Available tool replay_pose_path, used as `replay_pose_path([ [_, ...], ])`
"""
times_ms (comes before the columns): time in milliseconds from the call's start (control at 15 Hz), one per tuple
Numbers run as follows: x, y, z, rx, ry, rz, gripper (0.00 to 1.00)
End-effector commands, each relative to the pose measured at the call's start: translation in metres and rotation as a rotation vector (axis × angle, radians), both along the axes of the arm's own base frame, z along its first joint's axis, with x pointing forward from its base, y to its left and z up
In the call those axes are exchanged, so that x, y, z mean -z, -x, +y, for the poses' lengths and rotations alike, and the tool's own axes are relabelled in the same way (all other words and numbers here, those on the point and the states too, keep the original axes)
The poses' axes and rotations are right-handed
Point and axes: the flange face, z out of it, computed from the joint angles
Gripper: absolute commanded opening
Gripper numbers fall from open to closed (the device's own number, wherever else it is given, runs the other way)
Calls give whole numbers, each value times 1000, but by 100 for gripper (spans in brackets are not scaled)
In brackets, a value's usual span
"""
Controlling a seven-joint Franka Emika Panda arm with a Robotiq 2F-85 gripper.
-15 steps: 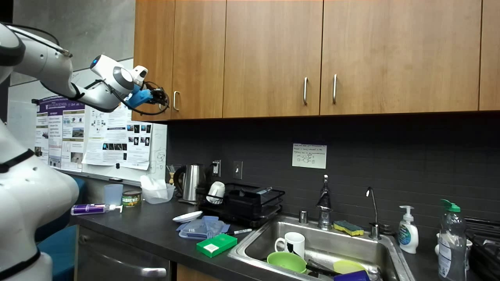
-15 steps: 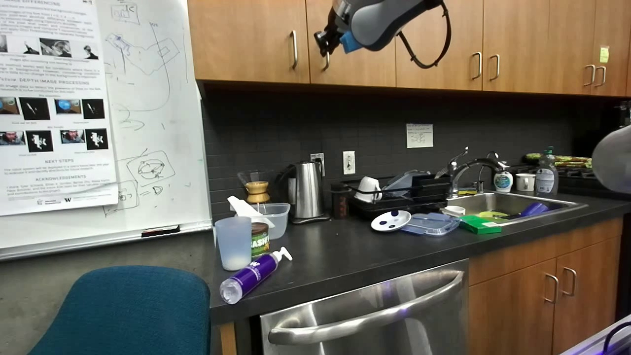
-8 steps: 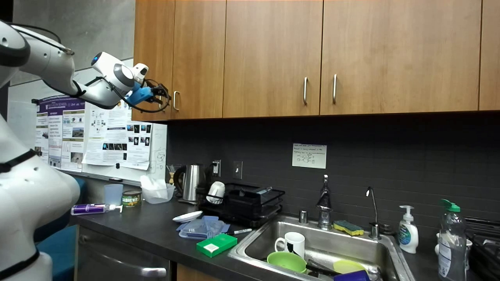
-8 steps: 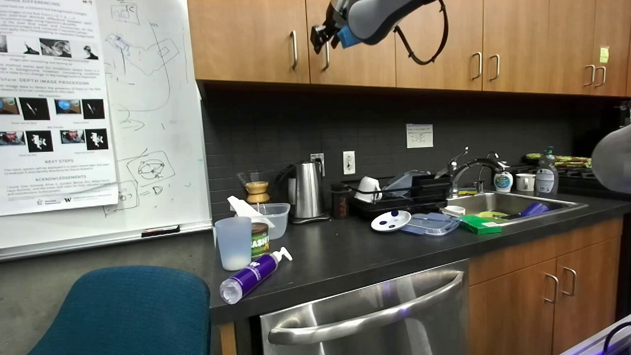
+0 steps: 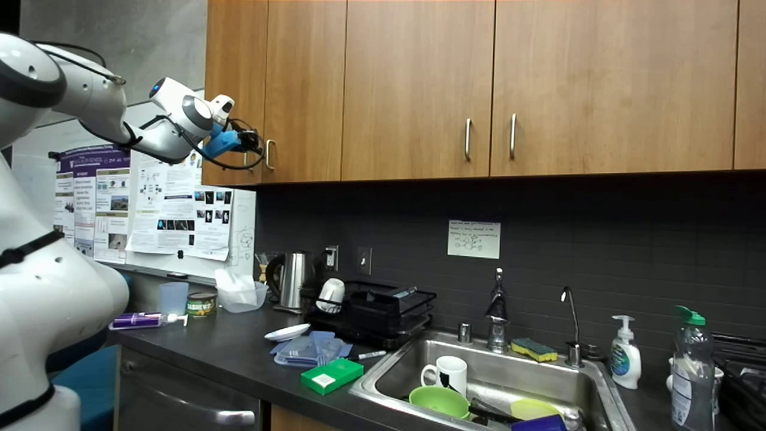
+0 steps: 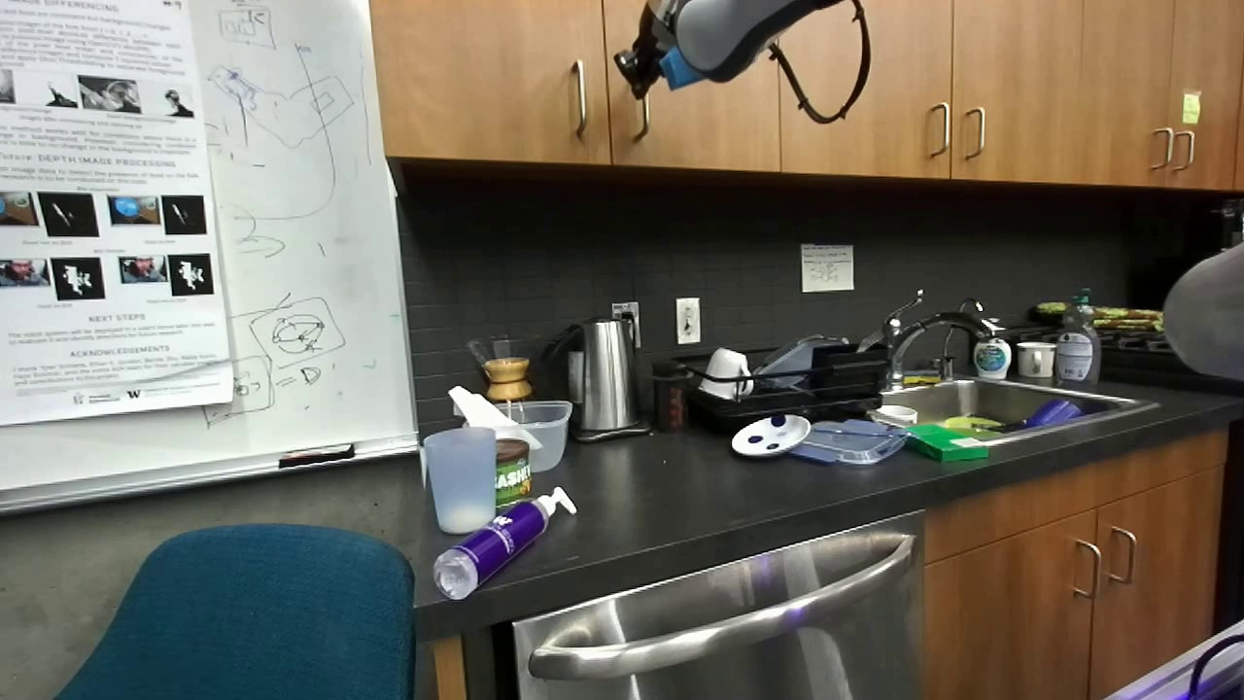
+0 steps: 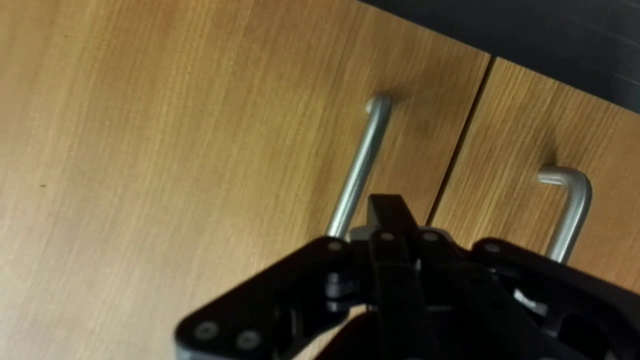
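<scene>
The gripper [image 7: 397,217] has its black fingers pressed together, and in the wrist view their tips sit just beside a silver bar handle [image 7: 357,167] on a wooden cabinet door [image 7: 200,165], on the side toward the door's seam. Part of the bar disappears behind the gripper, so whether they touch is unclear. Across the seam a second handle [image 7: 574,215], also partly hidden by the gripper, is fixed to the neighbouring door [image 7: 520,130]. In both exterior views the gripper hangs high in front of these doors, with a blue piece [image 5: 221,143] behind it and a black cable [image 5: 236,168] looping out from the white arm [image 5: 99,108]. Beneath, on the dark counter [image 6: 661,506], a steel kettle [image 6: 607,374] stands near a black dish rack [image 6: 826,406] that holds a tilted white mug [image 6: 724,366]. At the counter's end a purple pump bottle [image 6: 501,544] lies on its side near a translucent cup [image 6: 462,481]. Farther along the other way, a green box [image 6: 948,444] lies just beside the sink [image 5: 383,370], where a green bowl [image 5: 440,401] sits near a second white mug [image 5: 453,372]
</scene>
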Motion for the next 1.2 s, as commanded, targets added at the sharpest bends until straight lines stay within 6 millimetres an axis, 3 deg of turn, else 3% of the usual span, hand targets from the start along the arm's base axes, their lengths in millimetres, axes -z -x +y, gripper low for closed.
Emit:
replay_pose_path([
  [0,-8,-4,-10,13,-11,4,0],
  [333,-6,10,-17,11,-3,15,0],
  [667,-2,50,-34,-14,-29,27,0],
  [733,-1,57,-37,-20,-39,36,6],
  [800,1,63,-40,-28,-44,47,27],
  [1133,9,83,-35,-87,-43,83,56],
])
